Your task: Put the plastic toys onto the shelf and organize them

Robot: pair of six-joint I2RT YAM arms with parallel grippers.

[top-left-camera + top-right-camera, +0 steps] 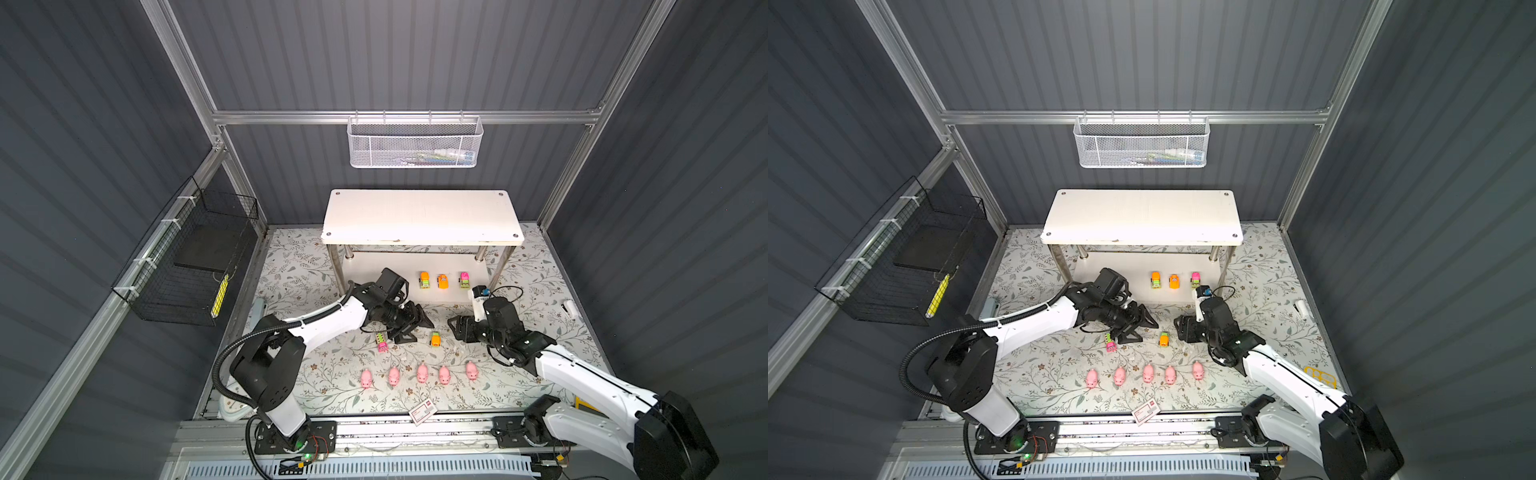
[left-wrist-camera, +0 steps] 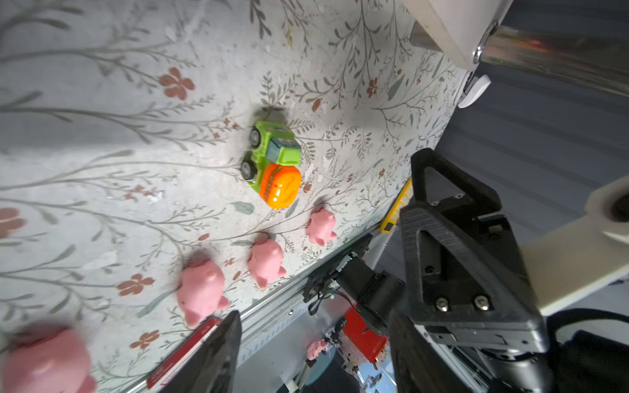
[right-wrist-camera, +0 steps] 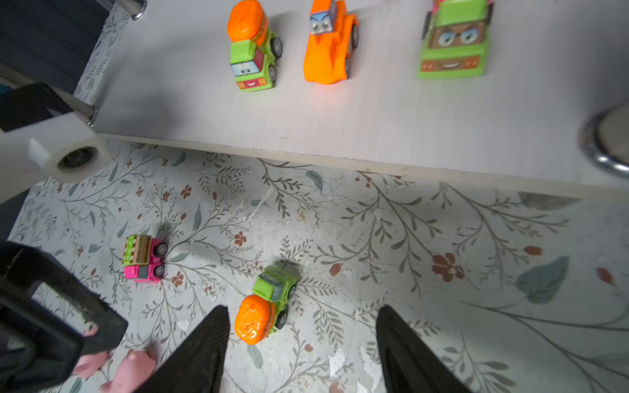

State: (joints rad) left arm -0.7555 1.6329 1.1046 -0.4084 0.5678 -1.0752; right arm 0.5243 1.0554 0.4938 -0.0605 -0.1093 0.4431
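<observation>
Pose: low over mat [image 1: 291, 266] | left gripper [image 1: 417, 330] spread, empty | right gripper [image 1: 454, 330] spread, empty

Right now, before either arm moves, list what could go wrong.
1. The left gripper and right gripper closely flank the mixer car. If both reach for it, they could collide.
2. The mixer car and the pink car have wheels, so an open finger brushing either may roll it away.
3. The top board overhangs the lower board. An arm reaching in could hit it or knock the shelved cars.
</observation>
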